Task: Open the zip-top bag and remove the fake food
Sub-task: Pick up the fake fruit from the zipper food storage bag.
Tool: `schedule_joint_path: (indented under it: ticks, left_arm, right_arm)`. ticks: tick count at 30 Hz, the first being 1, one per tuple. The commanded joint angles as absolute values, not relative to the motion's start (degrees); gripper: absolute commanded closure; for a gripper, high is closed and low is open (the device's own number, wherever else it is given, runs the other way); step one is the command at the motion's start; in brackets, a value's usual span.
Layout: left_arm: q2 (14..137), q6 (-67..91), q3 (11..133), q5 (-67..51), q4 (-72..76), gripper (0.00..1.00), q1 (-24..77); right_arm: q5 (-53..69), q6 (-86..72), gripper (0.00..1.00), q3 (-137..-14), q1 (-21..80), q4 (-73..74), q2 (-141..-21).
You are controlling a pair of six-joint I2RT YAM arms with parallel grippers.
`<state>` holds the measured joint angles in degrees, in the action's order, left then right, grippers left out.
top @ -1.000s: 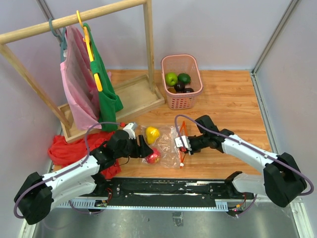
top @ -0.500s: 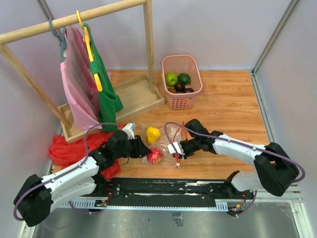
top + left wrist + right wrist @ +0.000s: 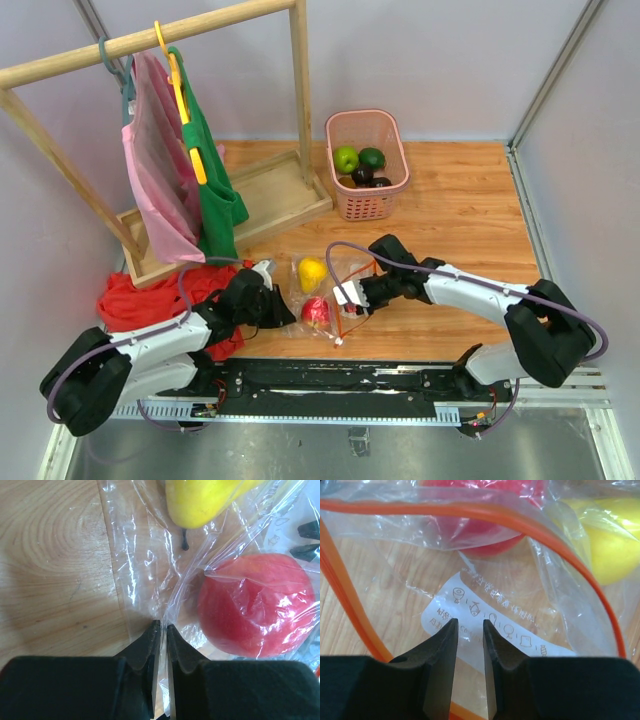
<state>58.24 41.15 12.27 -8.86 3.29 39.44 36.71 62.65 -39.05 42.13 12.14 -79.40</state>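
Observation:
The clear zip-top bag (image 3: 322, 292) lies on the wooden table with a yellow pear (image 3: 312, 272) and a red apple (image 3: 317, 311) of the fake food inside. My left gripper (image 3: 284, 312) is shut on a fold of the bag's film (image 3: 135, 545) at its left end, just beside the red apple (image 3: 255, 602) and below the yellow pear (image 3: 210, 497). My right gripper (image 3: 351, 296) reaches into the bag's mouth from the right. Its jaws (image 3: 469, 622) stand a little apart over the white printed label, under the orange zip strip (image 3: 470, 512).
A pink basket (image 3: 365, 205) at the back holds a green apple (image 3: 346, 158), a dark green piece (image 3: 371, 157) and dark purple pieces. A red cloth heap (image 3: 140, 300) lies at the left. The wooden clothes rack (image 3: 262, 190) with hanging garments stands at the back left.
My left gripper has closed on the bag's film. My right gripper has moved left into the bag's mouth and its jaws have parted slightly. The bag has stayed about where it was.

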Motion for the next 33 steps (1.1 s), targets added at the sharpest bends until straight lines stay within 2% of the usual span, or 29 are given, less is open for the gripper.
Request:
schedule_joint_path:
  ticks: [1, 7, 10, 12, 16, 24, 33]
  left_arm:
    - [60.83, 39.39, 12.7, -9.57, 6.03, 0.86, 38.81]
    - [67.37, 37.07, 16.53, -12.08, 8.96, 0.87, 38.67]
    - [71.08, 36.78, 17.06, -13.73, 11.29, 0.88, 38.67]
    - [73.33, 36.99, 17.37, -15.14, 13.03, 0.9, 38.63]
    - [76.75, 37.52, 18.17, -17.42, 15.93, 0.91, 38.67]
    - [82.52, 36.39, 22.14, -20.75, 17.3, 0.93, 38.67]
    - [87.01, 36.48, 24.72, -22.39, 18.25, 0.95, 38.67]
  right_arm:
    - [39.97, 66.51, 0.7, -39.64, 41.12, 16.57, -78.57]
    - [44.21, 64.36, 0.56, -41.07, 44.24, 13.89, -79.07]
    - [43.65, 61.52, 0.43, -42.53, 45.14, 11.9, -81.11]
    - [43.49, 61.19, 0.32, -43.41, 45.49, 11.82, -81.86]
    - [42.42, 60.88, 0.2, -42.97, 46.6, 10.03, -82.88]
    - [40.12, 55.42, 0.05, -41.39, 48.38, 3.17, -84.73]
    - [38.96, 52.38, 0.02, -41.69, 48.34, -0.1, -85.91]
